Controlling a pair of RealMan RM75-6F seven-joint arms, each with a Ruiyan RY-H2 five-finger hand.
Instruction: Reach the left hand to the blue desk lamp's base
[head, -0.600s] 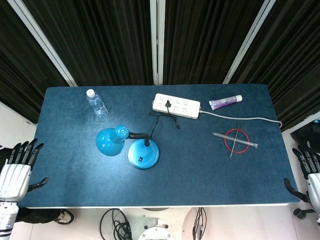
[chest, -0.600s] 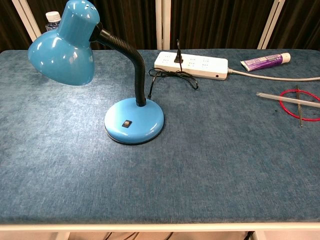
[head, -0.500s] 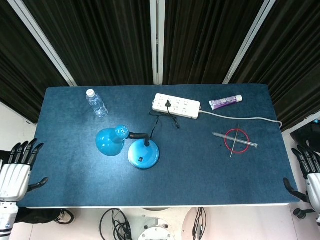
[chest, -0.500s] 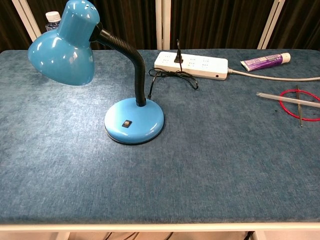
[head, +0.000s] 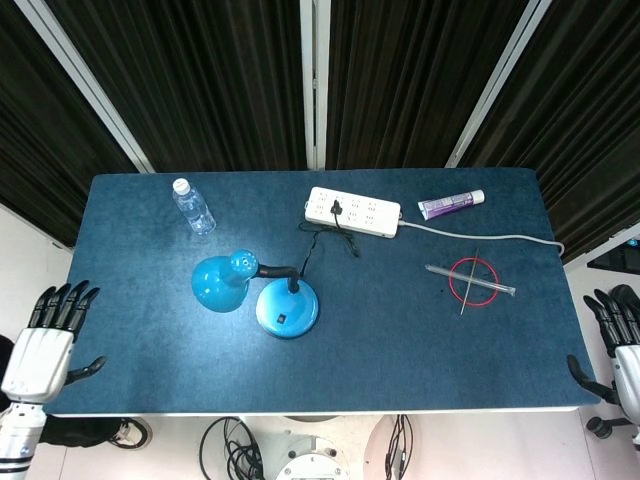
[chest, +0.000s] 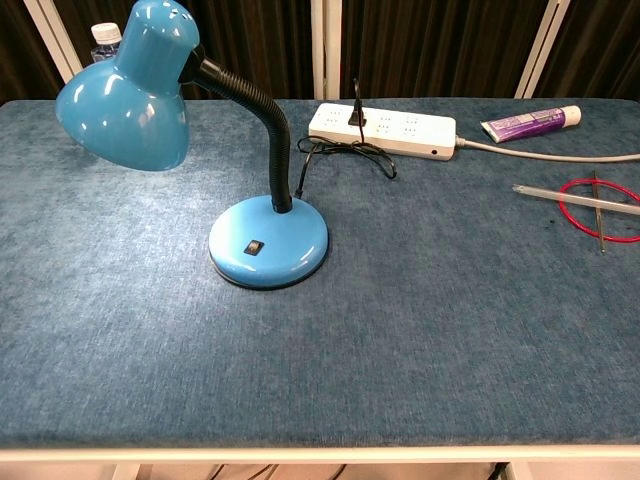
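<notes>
The blue desk lamp stands near the table's middle, its round base (head: 287, 308) (chest: 268, 254) flat on the blue cloth with a small black switch on top. A black flexible neck bends left to the blue shade (head: 220, 283) (chest: 127, 88). My left hand (head: 45, 347) hovers off the table's front-left corner, fingers spread and empty, far from the base. My right hand (head: 617, 352) hangs beyond the front-right corner, fingers apart and holding nothing. Neither hand shows in the chest view.
A white power strip (head: 352, 211) (chest: 382, 130) lies at the back with the lamp's black cord plugged in. A water bottle (head: 193, 206) stands back left. A purple tube (head: 450, 204), a red ring (head: 473, 259) and a clear rod (head: 470, 279) lie to the right.
My left hand has shifted slightly right and down, toward the table's front-left corner. The lamp and my right hand stay put.
</notes>
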